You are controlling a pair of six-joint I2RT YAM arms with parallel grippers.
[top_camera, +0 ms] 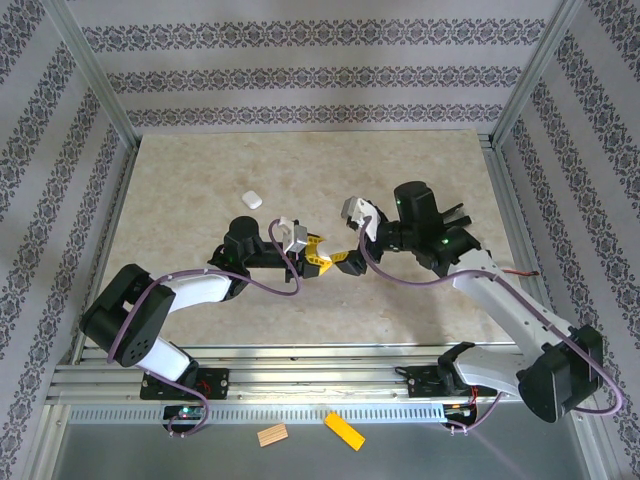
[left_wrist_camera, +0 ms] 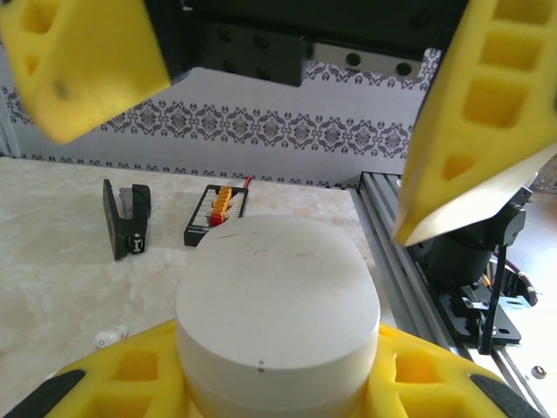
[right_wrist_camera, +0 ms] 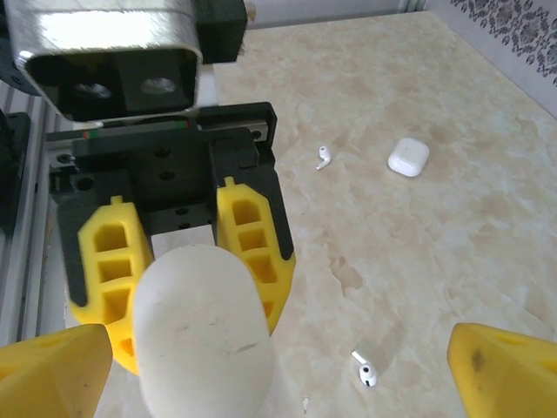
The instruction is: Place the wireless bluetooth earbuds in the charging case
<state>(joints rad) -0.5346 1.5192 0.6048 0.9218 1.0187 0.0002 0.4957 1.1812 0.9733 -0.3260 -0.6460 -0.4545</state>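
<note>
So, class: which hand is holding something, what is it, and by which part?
The left hand holds a white rounded case, yellow fingers clamped on its two opposite sides. The right hand is open and empty.

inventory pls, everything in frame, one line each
cases: 2, white; held case in left gripper, loose case on table
earbuds: 2, white, loose on table, one near loose case
clip: 1, black, on table near the side rail
connector board: 1, black with orange plugs, beside clip
blocks: 2, tan and orange, in front of near rail
table: 1, beige marble
left gripper: yellow fingers, shut on held case
right gripper: yellow fingers, open, facing held case
</note>
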